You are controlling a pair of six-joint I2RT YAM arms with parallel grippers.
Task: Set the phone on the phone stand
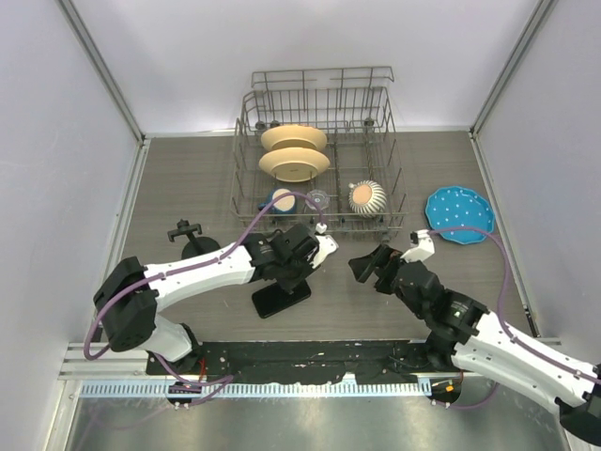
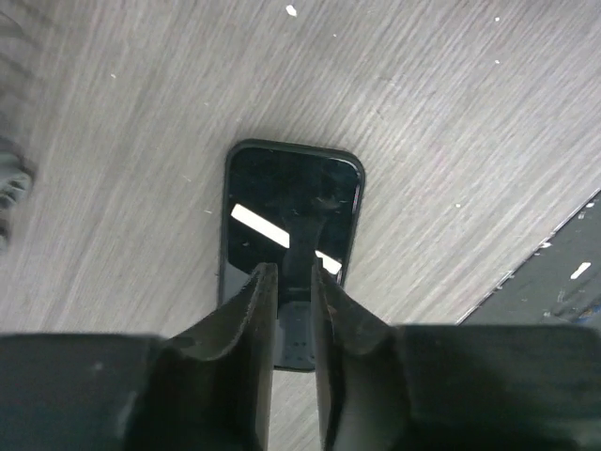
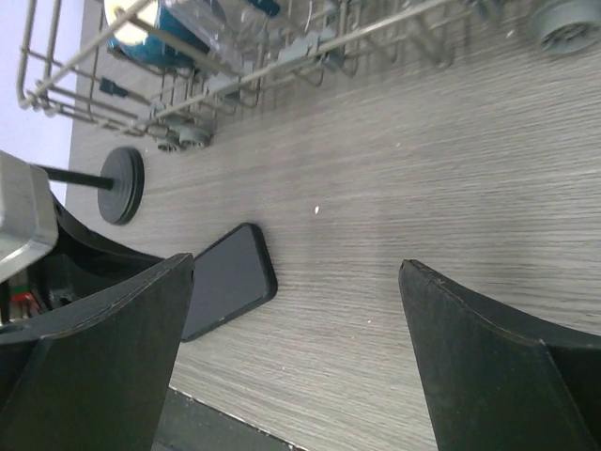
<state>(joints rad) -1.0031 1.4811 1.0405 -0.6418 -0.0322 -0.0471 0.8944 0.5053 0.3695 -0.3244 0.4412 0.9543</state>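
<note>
Over the phone (image 2: 282, 193), at its near end: left gripper (image 2: 290, 278) is closed to a thin slit, with nothing visibly clamped. The phone lies flat, glossy face up, on the wood-grain table (image 2: 451, 122). Can't tell from the wrist view whether the fingers (image 2: 255, 310) touch the glass. In the top view the phone pokes out from under that gripper toward the near edge. The phone stand (image 1: 192, 241) stands left of it, apart, beside the left forearm. Right gripper (image 1: 368, 266) is spread wide, holding nothing, right of the phone with bare table between. Behind: wire dish rack (image 1: 319, 94) with two cream plates (image 1: 294, 152), and a blue plate (image 1: 459, 214) at far right.
</note>
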